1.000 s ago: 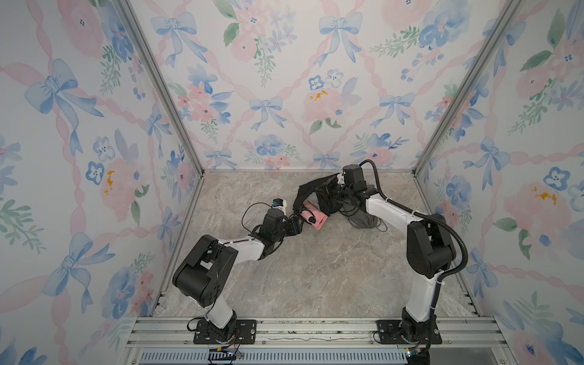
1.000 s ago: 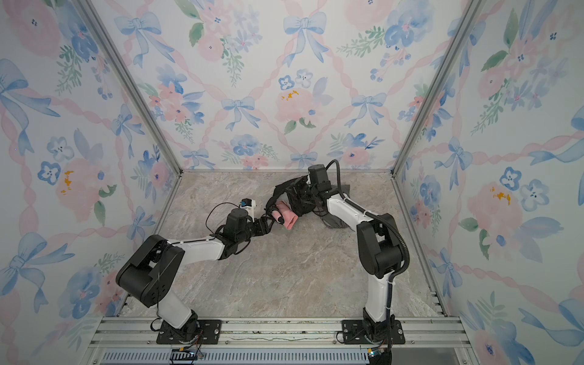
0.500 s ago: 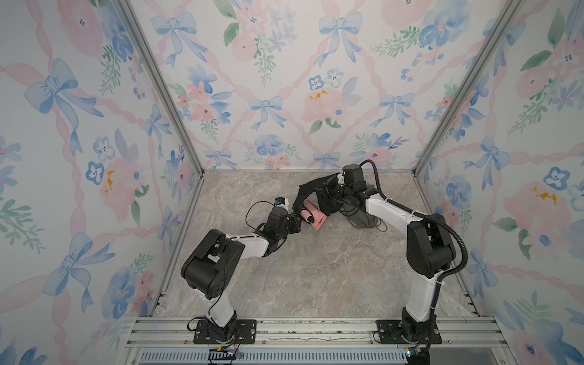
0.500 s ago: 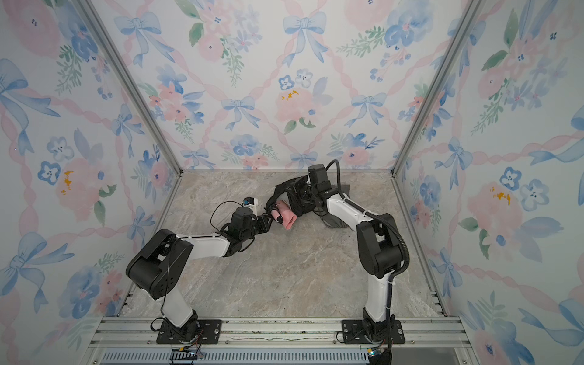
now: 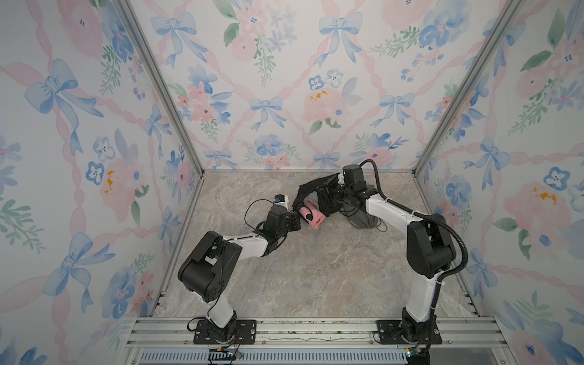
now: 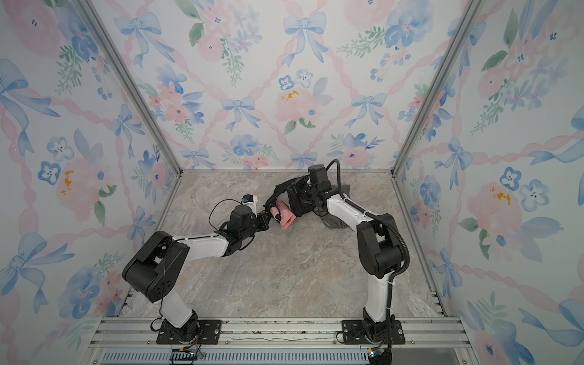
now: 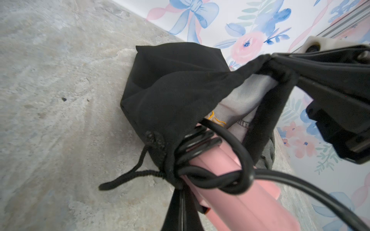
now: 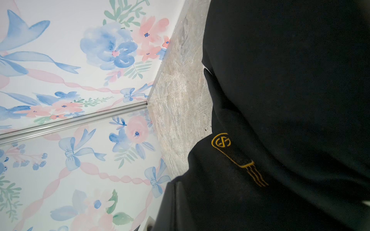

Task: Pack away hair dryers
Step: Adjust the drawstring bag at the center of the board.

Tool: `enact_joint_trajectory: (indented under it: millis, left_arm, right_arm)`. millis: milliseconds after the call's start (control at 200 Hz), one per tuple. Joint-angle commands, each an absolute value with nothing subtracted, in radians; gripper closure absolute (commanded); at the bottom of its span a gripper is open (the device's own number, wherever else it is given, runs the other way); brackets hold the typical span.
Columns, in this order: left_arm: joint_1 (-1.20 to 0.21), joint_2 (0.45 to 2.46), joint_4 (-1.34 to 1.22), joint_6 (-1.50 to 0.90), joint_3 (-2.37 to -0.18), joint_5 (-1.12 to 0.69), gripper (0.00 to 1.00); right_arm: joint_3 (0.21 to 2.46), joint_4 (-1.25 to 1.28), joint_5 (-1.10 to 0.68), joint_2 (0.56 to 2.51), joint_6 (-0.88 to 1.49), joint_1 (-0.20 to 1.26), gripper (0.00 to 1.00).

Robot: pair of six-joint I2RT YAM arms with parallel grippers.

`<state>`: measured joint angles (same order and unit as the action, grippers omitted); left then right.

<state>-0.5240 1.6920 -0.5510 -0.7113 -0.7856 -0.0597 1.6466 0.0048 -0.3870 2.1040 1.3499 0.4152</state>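
Observation:
A pink hair dryer (image 5: 313,216) (image 6: 286,218) lies on the floor with its handle end inside the mouth of a black drawstring pouch (image 5: 311,188) (image 7: 170,90). Its black cord (image 7: 210,178) is bundled round the handle. My right gripper (image 5: 327,193) (image 7: 280,68) is shut on the pouch's upper rim and holds it lifted, so the mouth gapes. My left gripper (image 5: 299,218) (image 7: 179,200) is shut, and its tips pinch the pouch's lower rim beside the drawstring, right next to the dryer. In the right wrist view the black pouch (image 8: 280,100) fills most of the picture.
A grey pouch (image 5: 363,221) (image 6: 333,221) lies on the floor under my right forearm. The back wall (image 5: 284,126) stands close behind the pouch. A loose drawstring end (image 7: 124,180) trails on the marble floor (image 5: 316,278).
My left gripper has closed from open onto the pouch's lower rim, and the left arm has edged forward. The right arm, pouch and dryer have stayed put.

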Motion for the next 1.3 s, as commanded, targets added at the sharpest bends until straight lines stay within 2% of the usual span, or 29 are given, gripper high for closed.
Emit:
enact_joint_trajectory:
  millis: [0,250,520,780,1295]
  left_arm:
    - [-0.529,1.628,-0.548,-0.688,-0.819,-0.058,1.00]
    - [-0.528,1.561,-0.482,-0.667,-0.850,-0.074,1.00]
    - [-0.513,1.460,-0.369,-0.624,-0.926,-0.062,1.00]
    - [-0.498,1.433,-0.319,-0.608,-0.959,-0.063,1.00]
    - [-0.492,1.365,-0.193,-0.579,-1.125,-0.095,1.00]
  right_arm:
    - [1.636,0.015,-0.367,2.064,1.325,0.408,1.00]
    - [1.670,-0.035,-0.366,2.056,1.271,0.402,1.00]
    - [1.772,-0.319,-0.267,2.001,0.936,0.413,1.00]
    - [1.902,-0.491,-0.223,1.919,0.745,0.434,1.00]
    - [2.028,-0.631,-0.225,1.915,0.604,0.416,1.00]
